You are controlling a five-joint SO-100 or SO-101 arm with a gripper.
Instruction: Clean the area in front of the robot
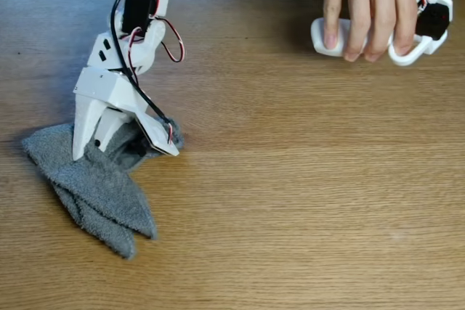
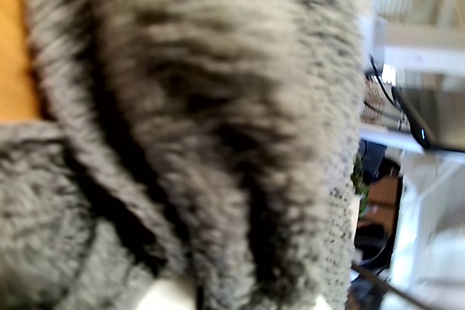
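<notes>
Wooden tabletop (image 1: 305, 179) spreads in front of the robot (image 1: 120, 85), whose gripper (image 1: 116, 152) is clamped on a grey cloth (image 1: 98, 190) at left, while a hand (image 1: 367, 5) grips a white handle (image 1: 407, 54).

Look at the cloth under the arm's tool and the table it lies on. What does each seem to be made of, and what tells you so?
The cloth looks like grey terry towelling: its surface is fuzzy and looped, it lies in soft folds, and the wrist view shows its pile. The table looks like pale wood or a wood-look finish, with long grain lines and plank seams; its finish looks smooth and matte.
</notes>
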